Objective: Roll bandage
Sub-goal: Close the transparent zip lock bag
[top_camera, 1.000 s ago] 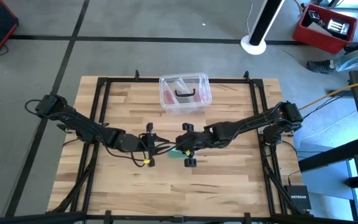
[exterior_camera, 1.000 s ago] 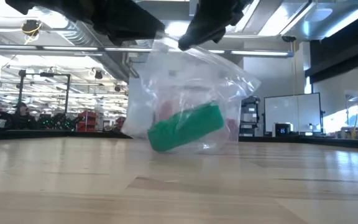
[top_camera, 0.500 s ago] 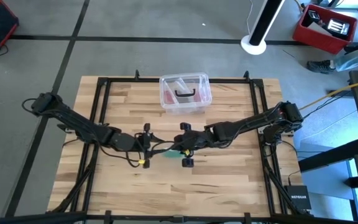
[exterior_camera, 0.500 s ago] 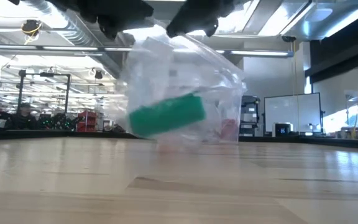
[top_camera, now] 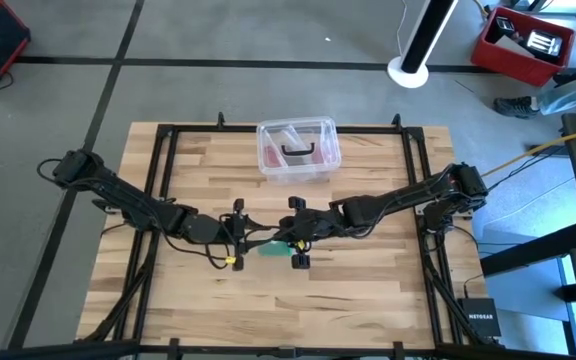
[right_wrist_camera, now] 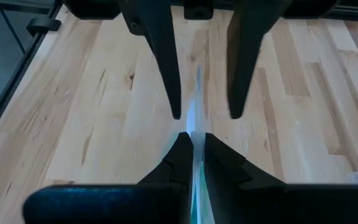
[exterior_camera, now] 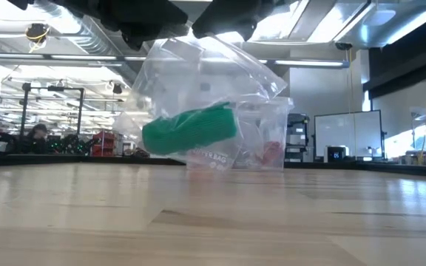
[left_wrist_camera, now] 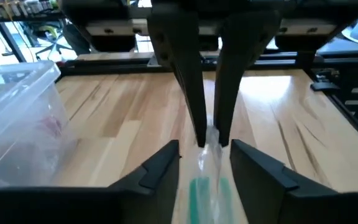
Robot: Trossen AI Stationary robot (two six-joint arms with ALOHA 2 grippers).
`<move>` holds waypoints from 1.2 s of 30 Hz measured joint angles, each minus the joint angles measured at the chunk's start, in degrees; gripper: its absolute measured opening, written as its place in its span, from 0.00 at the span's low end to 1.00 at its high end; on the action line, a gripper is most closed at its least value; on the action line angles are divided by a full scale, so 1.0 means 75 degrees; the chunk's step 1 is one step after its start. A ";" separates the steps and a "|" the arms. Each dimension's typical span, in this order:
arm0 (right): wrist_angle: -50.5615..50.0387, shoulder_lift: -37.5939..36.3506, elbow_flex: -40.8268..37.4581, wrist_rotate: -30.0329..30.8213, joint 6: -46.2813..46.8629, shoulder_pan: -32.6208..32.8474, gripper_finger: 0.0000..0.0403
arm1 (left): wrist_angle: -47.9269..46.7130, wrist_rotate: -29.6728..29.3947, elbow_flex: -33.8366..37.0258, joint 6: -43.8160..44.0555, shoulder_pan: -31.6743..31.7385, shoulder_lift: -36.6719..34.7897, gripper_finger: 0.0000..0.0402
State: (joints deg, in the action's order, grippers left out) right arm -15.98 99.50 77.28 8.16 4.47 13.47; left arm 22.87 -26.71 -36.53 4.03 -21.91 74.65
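Note:
A green bandage (exterior_camera: 189, 131), rolled up, lies inside a clear plastic bag (exterior_camera: 198, 74) that hangs above the middle of the table. My right gripper (right_wrist_camera: 194, 140) is shut on the bag's upper edge. My left gripper (left_wrist_camera: 205, 149) faces it from the table's left. It is open, with one finger on each side of the same edge and a gap to the bag on both sides. From above, the bandage (top_camera: 271, 248) shows between the two grippers. My right gripper pinches the bag's thin upper edge (right_wrist_camera: 194, 124) between its two fingers (left_wrist_camera: 194, 124). It comes from the table's right, slanting down. The bag hangs below the fingers, clear of the table, with the bandage roll lying tilted in its bottom.
A clear plastic box (top_camera: 298, 150) with pinkish contents stands at the middle of the table's far edge, behind the bag. Black frame rails (top_camera: 158, 180) run along the table's sides. Bare wood lies in front of the grippers toward the near edge.
The bag has swung toward the table's left, carrying the bandage roll with it. The roll, which was tilted with one end raised, still lies tilted.

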 joint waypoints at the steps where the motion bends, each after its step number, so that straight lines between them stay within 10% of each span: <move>1: 0.0002 0.0000 0.0000 0.0000 0.0003 0.0000 0.08 | -0.0009 0.0004 0.0002 -0.0003 0.0000 0.0005 0.31; 9: -0.0007 0.0000 0.0000 0.0006 -0.0004 0.0000 0.08 | 0.0428 0.0025 0.0000 -0.0395 0.0000 0.0003 0.02; 36: -0.2849 0.0002 -0.0003 -0.0031 0.0088 0.0009 0.08 | -0.1470 -0.0439 0.0003 0.0008 -0.0085 -0.0470 0.00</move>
State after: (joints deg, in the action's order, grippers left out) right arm -37.35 99.52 77.25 7.93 5.13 13.54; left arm 11.85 -30.00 -36.51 4.09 -22.55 71.13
